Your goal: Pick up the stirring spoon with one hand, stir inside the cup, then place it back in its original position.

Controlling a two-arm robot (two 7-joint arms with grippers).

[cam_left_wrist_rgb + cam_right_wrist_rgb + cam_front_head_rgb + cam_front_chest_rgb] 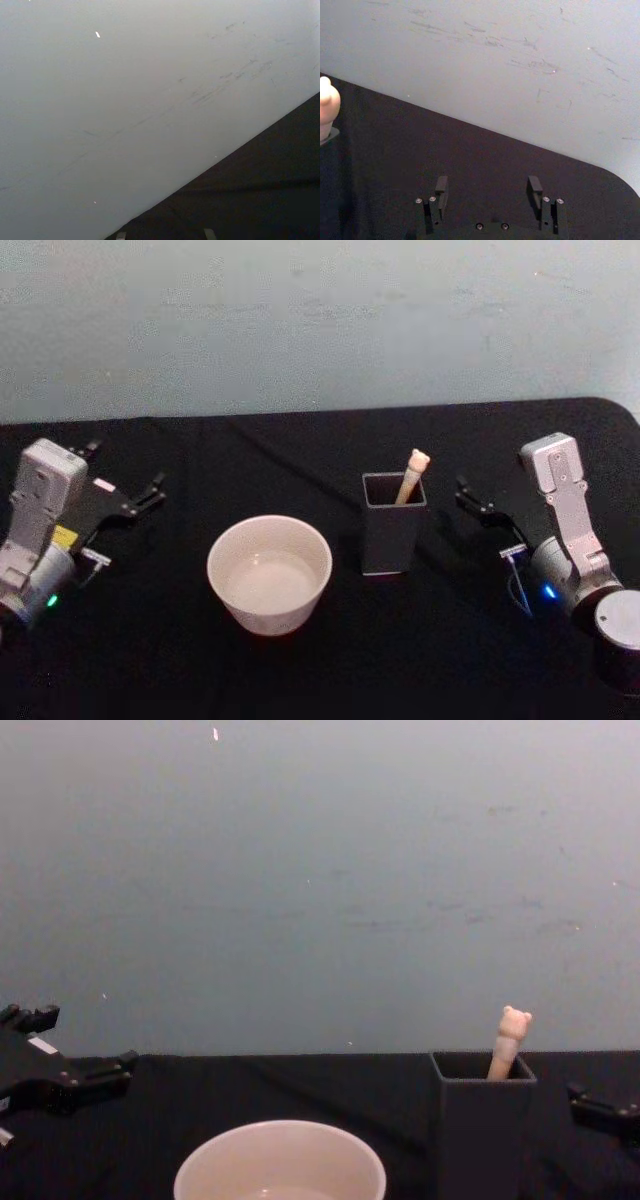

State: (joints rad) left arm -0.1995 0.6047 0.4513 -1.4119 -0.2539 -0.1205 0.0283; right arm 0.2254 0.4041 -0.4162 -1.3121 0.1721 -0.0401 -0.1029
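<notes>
The right gripper (490,192) is holding its fingers (440,192) apart with nothing between them, hovering over the black tabletop (330,660), presumably readying for a reach. Just beyond those fingers, toward the robot's left, the stirring spoon (412,476) is leaning in the dark grey square holder (392,530), bear-head top sticking out above the rim where it is offering an easy pinch. Farther the same way, the cream-white cup (269,573) is sitting wide-mouthed, leaving room for stirring. The left gripper (148,492) is waiting well beyond the cup, its fingers looking apart and empty, likely idling while the nearer arm is working
</notes>
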